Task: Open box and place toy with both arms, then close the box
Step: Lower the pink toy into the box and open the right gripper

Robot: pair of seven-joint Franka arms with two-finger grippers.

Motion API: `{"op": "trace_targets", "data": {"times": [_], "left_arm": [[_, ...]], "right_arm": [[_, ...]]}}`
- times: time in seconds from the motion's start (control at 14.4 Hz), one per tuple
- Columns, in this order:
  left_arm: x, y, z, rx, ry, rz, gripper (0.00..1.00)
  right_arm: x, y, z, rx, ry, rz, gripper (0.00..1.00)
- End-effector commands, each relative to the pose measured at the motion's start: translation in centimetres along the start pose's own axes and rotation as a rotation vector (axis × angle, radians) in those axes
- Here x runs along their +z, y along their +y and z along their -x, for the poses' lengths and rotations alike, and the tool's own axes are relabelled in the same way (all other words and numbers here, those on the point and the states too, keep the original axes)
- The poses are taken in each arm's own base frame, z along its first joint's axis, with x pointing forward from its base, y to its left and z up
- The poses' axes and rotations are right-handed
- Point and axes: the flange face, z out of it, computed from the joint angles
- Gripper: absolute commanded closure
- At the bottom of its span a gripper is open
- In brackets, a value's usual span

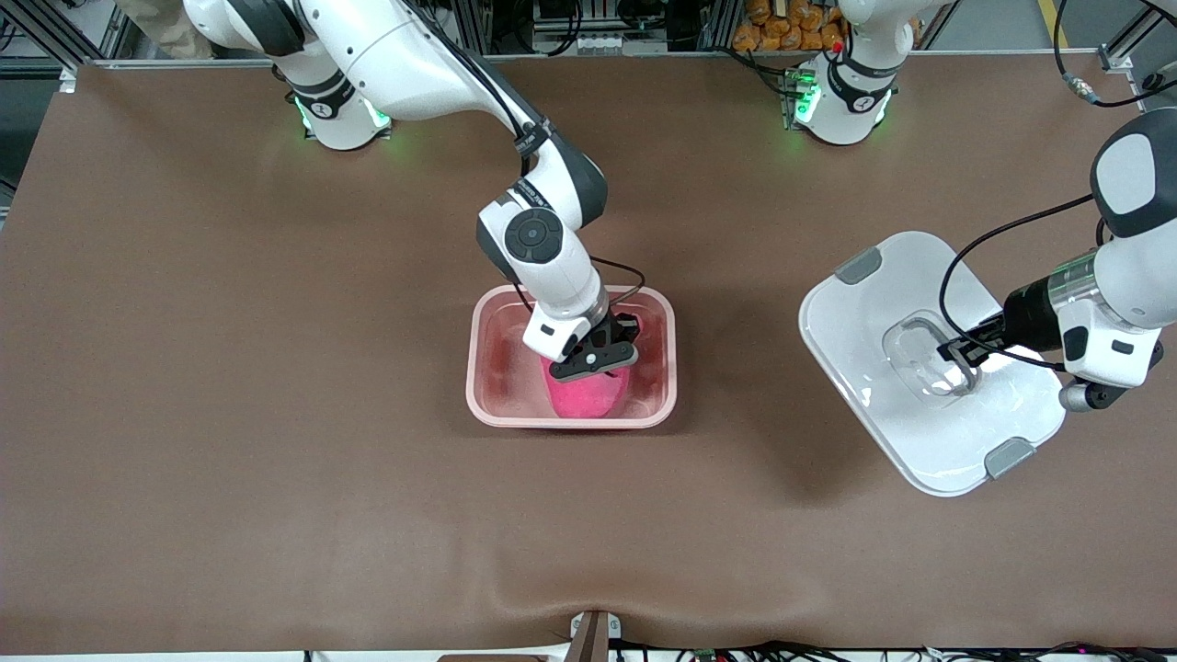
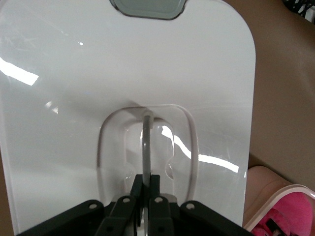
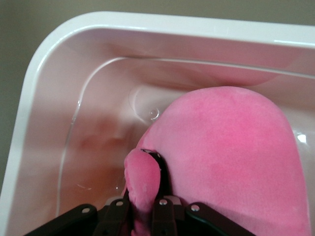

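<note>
Inside translucent tub (image 1: pixel 572 418), plush toy (image 1: pixel 584 395)

No legible text, labels or numbers anywhere

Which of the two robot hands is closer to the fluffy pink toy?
The right gripper: it is down inside the translucent pink plastic tub, shut on a fold of the hot-pink plush toy. The left gripper is toward the left arm's end, shut on the white lid's centre handle.
</note>
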Motion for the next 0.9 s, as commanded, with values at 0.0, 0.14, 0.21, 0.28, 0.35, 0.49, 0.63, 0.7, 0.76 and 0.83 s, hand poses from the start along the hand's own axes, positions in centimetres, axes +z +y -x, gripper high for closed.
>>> {"op": "trace_targets", "data": {"times": [0.0, 0.14, 0.21, 0.28, 0.35, 0.49, 0.63, 0.7, 0.76, 0.83], "left_arm": [[-0.6, -0.2, 0.1, 0.017, -0.017, 0.016, 1.0], [-0.6, -0.2, 0.1, 0.017, -0.017, 0.016, 1.0], [-0.6, -0.2, 0.1, 0.015, -0.017, 0.016, 1.0], [-0.6, -0.1, 0.1, 0.015, -0.016, 0.017, 1.0], [-0.7, -0.1, 0.1, 0.015, -0.016, 0.017, 1.0], [-0.7, -0.1, 0.1, 0.017, -0.016, 0.017, 1.0], [-0.7, -0.1, 0.1, 0.015, -0.016, 0.017, 1.0], [-0.7, -0.1, 0.1, 0.015, -0.016, 0.017, 1.0], [-0.7, -0.1, 0.1, 0.015, -0.016, 0.017, 1.0], [-0.7, -0.1, 0.1, 0.015, -0.015, 0.017, 1.0]], "right_arm": [[0.2, 1.1, -0.8, 0.016, -0.003, 0.006, 0.0], [-1.4, 1.4, -1.7, 0.026, 0.017, -0.005, 0.0], [-2.0, 1.4, -2.0, 0.028, 0.025, -0.009, 0.0], [-2.6, 1.4, -2.2, 0.034, 0.033, -0.014, 0.0], [-2.8, 1.2, -2.2, 0.034, 0.036, -0.018, 0.0], [-3.7, 0.9, -2.4, 0.035, 0.045, -0.027, 0.0], [-6.1, 0.4, -2.9, 0.07, 0.06, -0.075, 0.0], [-7.8, 0.4, -3.4, 0.103, 0.066, -0.115, 0.0], [-9.4, 0.5, -3.9, 0.133, 0.073, -0.15, 0.0], [-10.4, 0.3, -4.0, 0.141, 0.073, -0.169, 0.0]]}}
